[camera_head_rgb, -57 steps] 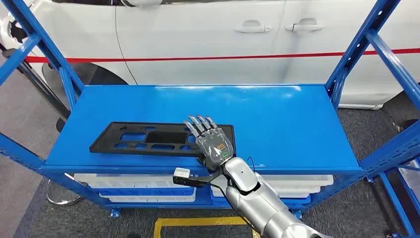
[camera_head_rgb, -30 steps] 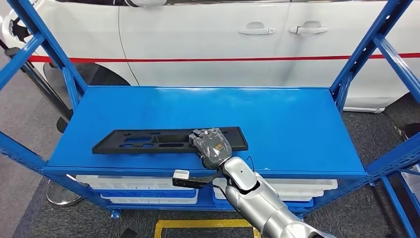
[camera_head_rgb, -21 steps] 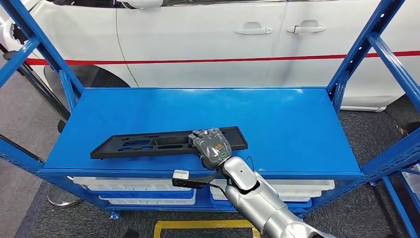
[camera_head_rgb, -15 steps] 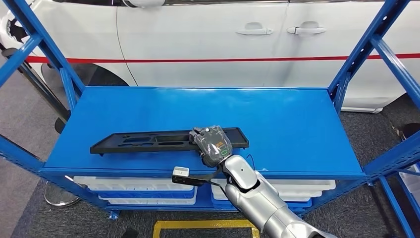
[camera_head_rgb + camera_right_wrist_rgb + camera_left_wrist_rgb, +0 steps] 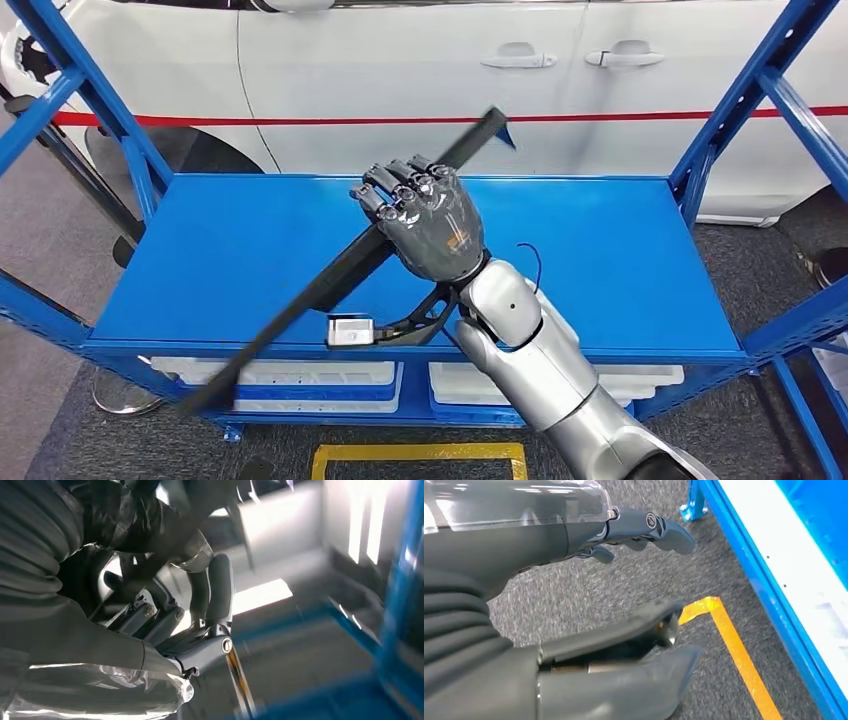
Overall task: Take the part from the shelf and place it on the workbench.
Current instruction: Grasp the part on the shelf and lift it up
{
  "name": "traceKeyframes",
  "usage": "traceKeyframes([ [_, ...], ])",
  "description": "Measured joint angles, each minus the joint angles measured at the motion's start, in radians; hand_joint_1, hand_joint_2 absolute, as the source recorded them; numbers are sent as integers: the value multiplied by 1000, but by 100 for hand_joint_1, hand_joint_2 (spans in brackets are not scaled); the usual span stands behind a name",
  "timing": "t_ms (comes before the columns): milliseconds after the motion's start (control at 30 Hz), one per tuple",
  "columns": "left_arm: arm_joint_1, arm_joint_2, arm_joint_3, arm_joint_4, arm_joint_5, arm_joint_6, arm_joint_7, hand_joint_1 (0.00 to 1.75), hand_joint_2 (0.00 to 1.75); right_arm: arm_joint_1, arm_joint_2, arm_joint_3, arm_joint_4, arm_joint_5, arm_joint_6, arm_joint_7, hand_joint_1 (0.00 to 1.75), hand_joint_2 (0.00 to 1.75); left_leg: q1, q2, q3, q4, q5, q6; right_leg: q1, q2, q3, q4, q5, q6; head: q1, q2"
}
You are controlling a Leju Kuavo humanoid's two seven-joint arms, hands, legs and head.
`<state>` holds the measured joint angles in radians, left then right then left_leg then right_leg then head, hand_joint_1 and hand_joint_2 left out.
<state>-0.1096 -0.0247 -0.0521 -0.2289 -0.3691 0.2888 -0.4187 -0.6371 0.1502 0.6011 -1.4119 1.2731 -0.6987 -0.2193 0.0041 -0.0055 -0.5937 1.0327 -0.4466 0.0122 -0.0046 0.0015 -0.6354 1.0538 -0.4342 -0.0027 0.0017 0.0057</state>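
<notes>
My right hand (image 5: 425, 218) is raised above the blue shelf board (image 5: 600, 250) and grips a long flat black part (image 5: 330, 278). The part hangs in the air edge-on and tilted, one end up near the white car (image 5: 420, 80), the other end down past the shelf's front edge. In the right wrist view the fingers (image 5: 210, 605) curl around the dark part (image 5: 200, 510); that picture is blurred. My left hand (image 5: 574, 605) hangs over grey carpet beside the shelf base, fingers apart, nothing in it.
Blue shelf uprights (image 5: 740, 90) stand on both sides and narrow the way out. White bins (image 5: 560, 380) sit on the lower level. A yellow floor line (image 5: 420, 455) runs in front of the shelf.
My right hand closed on the part, then lifted it off the shelf board. The part swung from lying flat to a steep diagonal in the air.
</notes>
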Motion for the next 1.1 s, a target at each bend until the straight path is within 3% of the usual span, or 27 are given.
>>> traceKeyframes([
  [67, 4, 0, 5, 0, -7, 7, -5, 0, 175, 43, 27, -37, -82, -10, -1, -91, 175, 175, 4, 0, 3, 0, -4, -11, 1, 0, 4, -5, 0, -11, 0, 0],
  [133, 8, -1, 9, 0, -14, 13, -7, 0, 175, 79, 67, -79, -152, -45, -1, -199, 175, 175, 7, 1, -9, 31, -27, -21, -1, -1, 11, -13, 0, -22, 0, 0],
  [233, 11, -2, 15, 0, -29, 18, -1, 0, 175, 122, 135, -149, -236, -135, -1, -327, 175, 175, 9, 1, -94, 204, -110, -30, 1, -2, 16, -15, -3, -34, 0, 0],
  [300, 14, -2, 20, 0, -37, 21, 3, 0, 175, 143, 155, -186, -279, -185, -1, -356, 175, 175, 10, 1, -133, 275, -124, -31, 4, -3, 17, -14, -4, -36, 0, 0],
  [333, 16, -2, 23, 0, -40, 23, 3, 0, 175, 153, 162, -202, -294, -203, 0, -365, 175, 175, 10, 1, -127, 259, -104, -30, 4, -2, 17, -13, -5, -36, 0, 0],
  [367, 16, -2, 26, 0, -43, 26, 3, 0, 175, 160, 169, -216, -307, -215, 0, -371, 175, 175, 10, 2, -103, 210, -72, -29, 4, -2, 17, -12, -5, -35, 0, 0],
  [433, 14, -2, 31, 0, -46, 29, 1, 0, 175, 166, 182, -241, -330, -228, 0, -377, 175, 175, 8, 2, -37, 77, -16, -22, 5, 0, 17, -7, -7, -31, 0, 0],
  [500, 10, -2, 35, 0, -47, 31, -1, 0, 175, 168, 189, -258, -346, -235, 0, -378, 175, 175, 3, 1, -3, 7, 0, -13, 7, 1, 15, -5, -7, -21, 0, 0],
  [633, 8, -2, 41, 0, -49, 32, -10, 0, 175, 170, 195, -285, -371, -275, 0, -384, 175, 175, 3, 0, 2, -10, 10, 12, 5, 1, 9, 8, -16, 2, 0, 0],
  [667, 7, -2, 43, 0, -49, 32, -14, 0, 175, 170, 195, -290, -377, -288, 0, -388, 175, 175, 5, 1, 4, -16, 14, 19, 5, 1, -6, 40, -37, 6, 0, 0],
  [767, 4, -2, 53, 0, -56, 45, -24, 0, 175, 169, 196, -297, -387, -299, 0, -399, 175, 175, 4, 3, 2, -18, 16, 26, 1, 0, -88, 214, -124, 13, 0, 0],
  [800, 4, -2, 55, 0, -64, 54, -24, 0, 175, 168, 196, -297, -387, -292, 0, -398, 175, 175, 3, 3, 2, -17, 16, 26, 0, 0, -105, 250, -132, 14, 0, 0],
  [833, 4, -3, 56, 0, -73, 64, -23, 0, 175, 168, 196, -296, -387, -282, 0, -396, 175, 175, 3, 3, 1, -16, 16, 26, -1, 0, -105, 252, -122, 14, 0, 0],
  [867, 4, -5, 56, 0, -81, 71, -22, 0, 175, 165, 196, -292, -387, -271, 0, -391, 175, 175, 3, 2, 1, -14, 15, 25, -2, 0, -87, 219, -97, 14, 0, 0],
  [900, 4, -8, 56, 0, -86, 74, -20, 0, 175, 162, 196, -287, -387, -261, 0, -386, 175, 175, 3, 1, 1, -12, 14, 23, -3, -1, -54, 156, -62, 12, 0, 0],
  [967, 3, -15, 56, 0, -85, 70, -15, 0, 175, 152, 198, -270, -387, -241, 0, -374, 175, 175, 0, 0, -1, -6, 11, 16, -1, -1, 7, 36, -21, 5, 0, 0],
  [1000, 2, -18, 58, 0, -84, 64, -10, 0, 175, 149, 199, -261, -387, -234, 0, -368, 175, 175, -1, 0, -2, -5, 10, 11, 1, 0, 21, 4, -15, 1, 0, 0],
  [1100, 2, -26, 68, 0, -95, 45, 19, 0, 175, 144, 203, -237, -379, -230, 2, -356, 175, 175, 2, 0, -4, -4, 9, -7, 5, 0, 26, -11, -13, -15, 0, 0],
])
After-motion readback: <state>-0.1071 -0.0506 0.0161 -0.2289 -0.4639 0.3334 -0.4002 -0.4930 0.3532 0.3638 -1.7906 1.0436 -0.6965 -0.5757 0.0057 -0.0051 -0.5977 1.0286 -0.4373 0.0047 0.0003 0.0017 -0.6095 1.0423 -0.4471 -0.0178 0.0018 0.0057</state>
